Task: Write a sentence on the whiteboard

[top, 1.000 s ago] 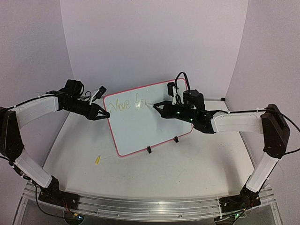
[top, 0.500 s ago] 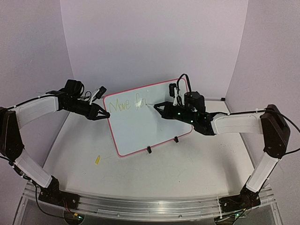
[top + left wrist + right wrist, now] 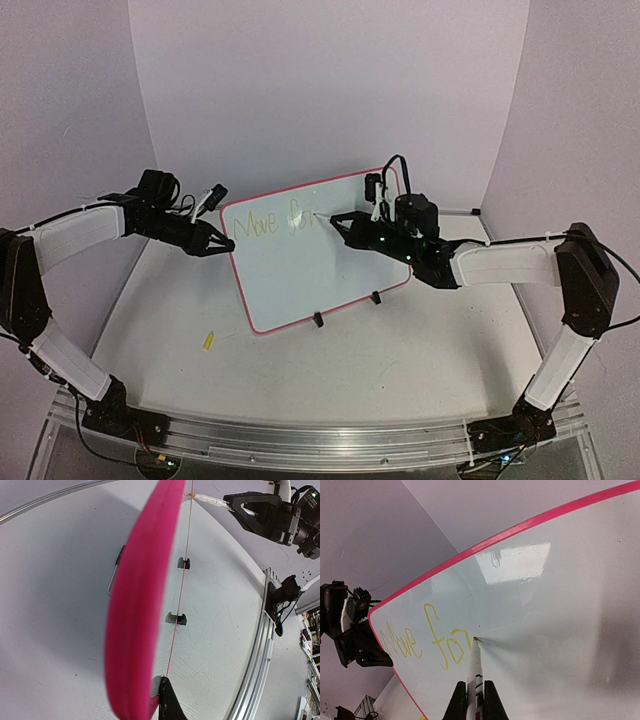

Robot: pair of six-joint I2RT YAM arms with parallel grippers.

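On the pale table (image 3: 430,350) the whiteboard (image 3: 300,280) stands on its feet, the left gripper (image 3: 228,243) pinching its left rim. The right gripper (image 3: 335,221) clamps a marker (image 3: 475,667), tip touching the board just after the sentence (image 3: 427,640), reading "Move for".

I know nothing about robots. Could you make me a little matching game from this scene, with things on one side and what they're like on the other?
1 whiteboard
2 writing
3 marker
4 left tool

A yellow-green, reads "Move for"
B clamped on the board's left edge
C white with a pink-red rim
D held by the right tool, tip on the board

Pairs: 1-C, 2-A, 3-D, 4-B
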